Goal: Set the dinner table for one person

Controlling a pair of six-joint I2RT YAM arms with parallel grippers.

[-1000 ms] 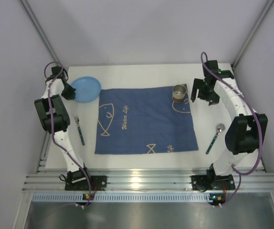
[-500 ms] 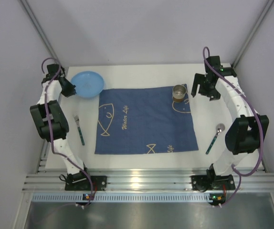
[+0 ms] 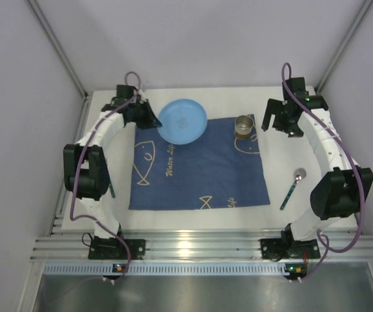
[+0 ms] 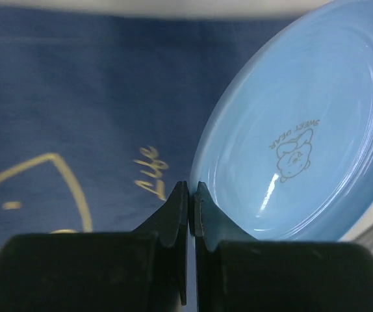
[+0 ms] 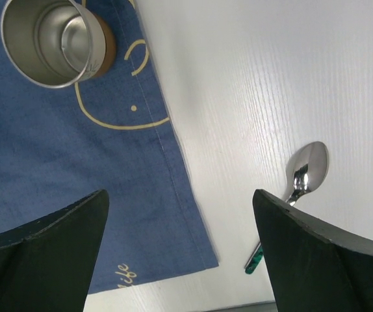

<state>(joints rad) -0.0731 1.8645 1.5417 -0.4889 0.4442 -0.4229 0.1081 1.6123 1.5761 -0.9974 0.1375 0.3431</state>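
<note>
L gripper (image 4: 190, 195), pinched narrow on the rim of the blue plate (image 3: 183, 121), had swung it from the dinner table (image 3: 225, 97)'s 10 o'clock corner to over the cloth (image 3: 199, 172)'s 11 o'clock edge; placing looked next. R gripper (image 5: 180, 195) had opened wide, empty, near the cup (image 3: 244, 125) at 1 o'clock.

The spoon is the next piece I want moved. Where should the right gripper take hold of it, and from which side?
Take the spoon by its green handle, coming straight down with the right gripper, jaws across it. It lies flat on the dinner table, clear of the cloth; the rounded bowl would probably slip.
</note>
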